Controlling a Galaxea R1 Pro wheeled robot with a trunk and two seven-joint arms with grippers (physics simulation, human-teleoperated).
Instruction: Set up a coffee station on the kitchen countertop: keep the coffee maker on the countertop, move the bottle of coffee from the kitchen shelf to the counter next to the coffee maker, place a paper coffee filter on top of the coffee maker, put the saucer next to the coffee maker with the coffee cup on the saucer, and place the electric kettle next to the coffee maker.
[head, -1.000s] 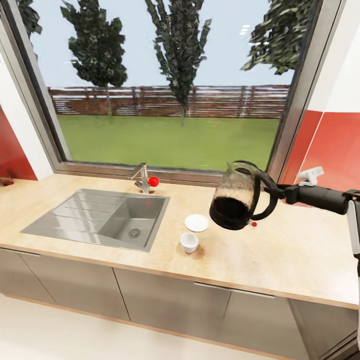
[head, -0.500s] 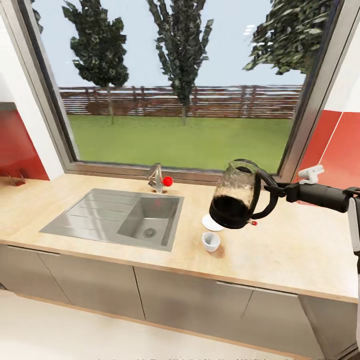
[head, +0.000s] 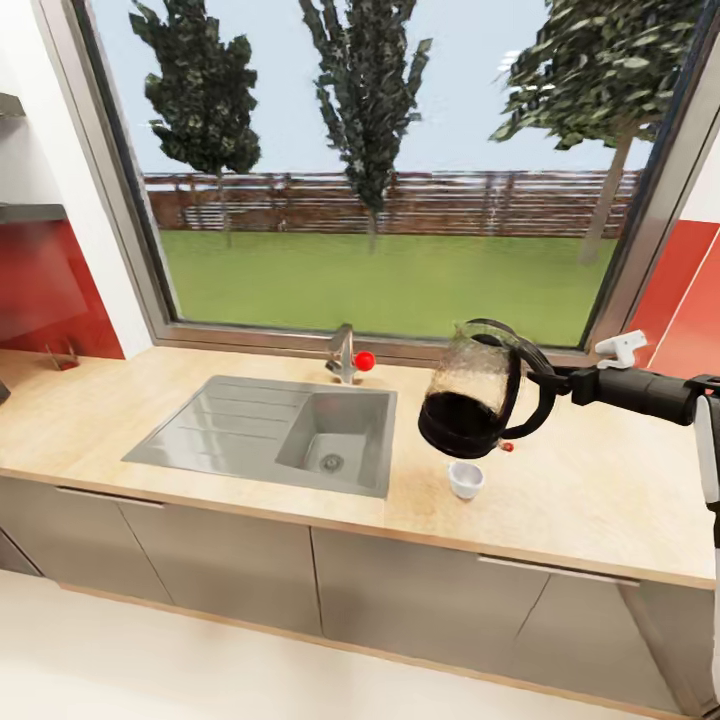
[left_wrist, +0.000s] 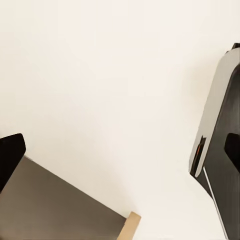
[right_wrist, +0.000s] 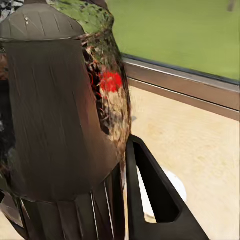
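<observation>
Kettle (head: 475, 390) is up in the air, tilted, hanging over the counter (head: 600, 500) on the right side, and it's mine: my right claw (head: 553, 381) is clamped on its black handle out at the end of my outstretched arm. From the right wrist, the kettle (right_wrist: 60, 125) is close up, dark glass body, handle in front of it. Just below and near of it sits the cup (head: 466, 479), upright on the counter. Through the gap in my claw's finger from the wrist I catch a white round thing (right_wrist: 175, 187) lying on the counter, likely the saucer. Left of all this, the sink (head: 275, 432) with its tap (head: 345, 355) by the window. My left claw: can't tell how it stands.
</observation>
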